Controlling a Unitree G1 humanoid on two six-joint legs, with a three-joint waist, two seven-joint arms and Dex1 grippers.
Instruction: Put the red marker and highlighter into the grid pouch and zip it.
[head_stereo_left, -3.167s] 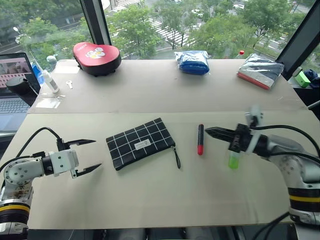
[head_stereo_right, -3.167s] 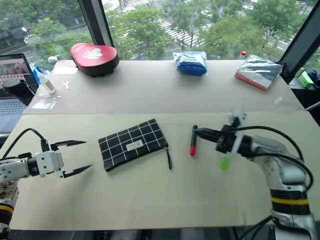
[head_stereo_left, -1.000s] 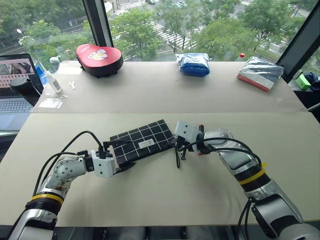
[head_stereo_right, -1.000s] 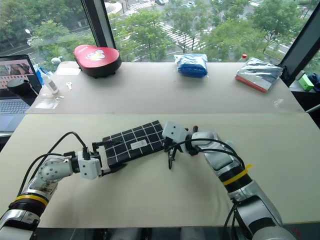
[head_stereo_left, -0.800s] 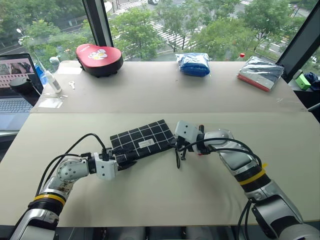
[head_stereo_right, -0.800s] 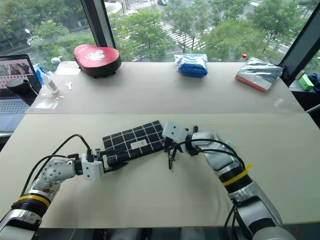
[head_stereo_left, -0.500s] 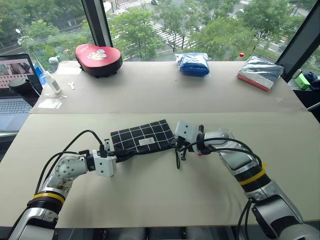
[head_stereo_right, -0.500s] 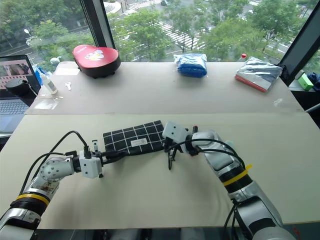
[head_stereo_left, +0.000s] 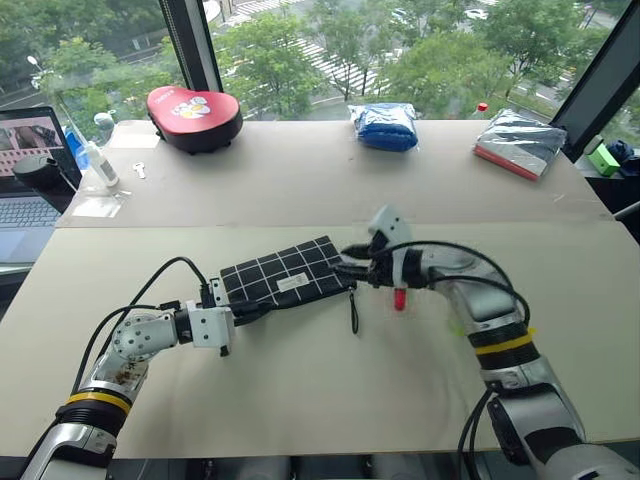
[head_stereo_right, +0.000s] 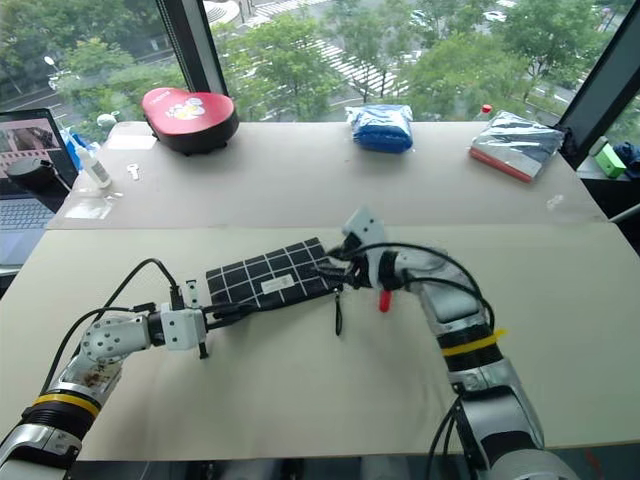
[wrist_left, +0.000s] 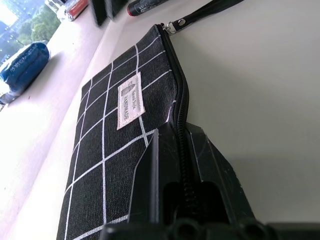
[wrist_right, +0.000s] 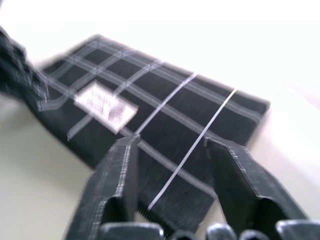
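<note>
Lying flat near the middle of the pale desk (head_stereo_left: 300, 190): the flat black fabric grid pouch (head_stereo_left: 285, 283) with white lines and a small white label, its black wrist strap (head_stereo_left: 353, 312) trailing toward the desk's front edge. Clamping the pouch's left end along the zip: the left gripper (wrist_left: 182, 150), jaws together on the fabric. Hovering over the pouch's right end: the right gripper (wrist_right: 172, 150), jaws apart (nothing between them). Resting just right of the pouch, partly under the right arm: the slim red marker (head_stereo_left: 399, 297), red end showing. Sitting along the desk's far edge: a red heart-shaped case (head_stereo_left: 194, 115), a blue crumpled bag (head_stereo_left: 385, 125) and a silver foil packet (head_stereo_left: 517, 142).
</note>
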